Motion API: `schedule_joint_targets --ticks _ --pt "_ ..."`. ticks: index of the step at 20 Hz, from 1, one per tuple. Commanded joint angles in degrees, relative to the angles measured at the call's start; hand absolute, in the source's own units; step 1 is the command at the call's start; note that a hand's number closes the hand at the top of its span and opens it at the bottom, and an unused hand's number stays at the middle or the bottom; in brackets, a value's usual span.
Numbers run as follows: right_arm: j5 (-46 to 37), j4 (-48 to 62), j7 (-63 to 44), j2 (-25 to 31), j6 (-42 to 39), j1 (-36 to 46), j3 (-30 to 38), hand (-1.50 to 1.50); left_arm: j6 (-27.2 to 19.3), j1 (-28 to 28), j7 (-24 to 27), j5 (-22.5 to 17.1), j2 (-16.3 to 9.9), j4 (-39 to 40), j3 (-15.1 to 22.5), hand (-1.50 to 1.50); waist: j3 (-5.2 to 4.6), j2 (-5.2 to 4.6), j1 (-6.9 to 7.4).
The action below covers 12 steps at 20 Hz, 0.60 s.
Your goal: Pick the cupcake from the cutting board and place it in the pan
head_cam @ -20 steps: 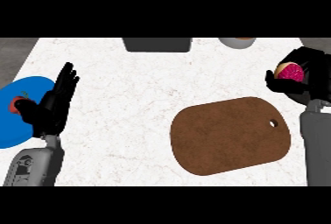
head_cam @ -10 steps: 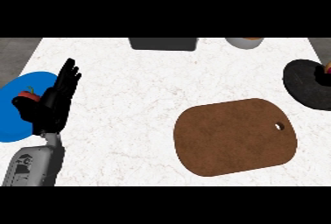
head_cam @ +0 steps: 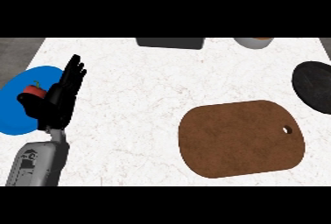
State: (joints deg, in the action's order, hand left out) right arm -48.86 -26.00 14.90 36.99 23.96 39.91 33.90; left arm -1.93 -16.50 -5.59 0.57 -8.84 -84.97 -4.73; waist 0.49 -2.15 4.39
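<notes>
From where I stand, the brown cutting board (head_cam: 241, 139) lies bare toward the desk's (head_cam: 161, 109) right side, nothing on its top. The dark round pan (head_cam: 315, 87) sits just past the board's upper right corner, cut off by the picture's right edge. I can see no cupcake anywhere: not on the board, and not on the part of the pan that shows. The robot's right hand is out of view too, so I cannot tell what its fingers are doing or whether they have hold of the cupcake.

The only hand in sight is the left hand (head_cam: 57, 98), resting at the desk's left edge with its fingers (head_cam: 73, 72) straight and pointing up, holding nothing. It stands in front of a blue plate (head_cam: 18, 111) with a small red item (head_cam: 33, 89) on it.

The pan lies well apart from that left hand, across the whole desk, so I judge the placing belongs to the right arm, coming in from the right edge beside the pan.
</notes>
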Motion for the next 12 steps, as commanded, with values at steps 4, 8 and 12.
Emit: schedule_joint_targets --ticks 4,8,12 --pt "3.52 9.63 3.44 0.73 -2.65 1.74 3.76 -1.50 0.78 -0.33 1.02 -0.16 -0.57 1.17 -0.32 0.00 0.14 -0.55 1.07" --pt "6.52 14.40 3.29 1.07 -14.93 2.73 5.51 -1.50 0.53 -0.29 0.94 -0.09 0.23 0.69 0.30 0.00 0.22 -0.41 1.21" --pt "7.45 14.84 8.08 3.03 -16.55 1.68 6.56 -1.50 1.08 -0.33 1.87 -0.45 0.13 1.62 0.05 0.00 0.24 -0.54 0.69"
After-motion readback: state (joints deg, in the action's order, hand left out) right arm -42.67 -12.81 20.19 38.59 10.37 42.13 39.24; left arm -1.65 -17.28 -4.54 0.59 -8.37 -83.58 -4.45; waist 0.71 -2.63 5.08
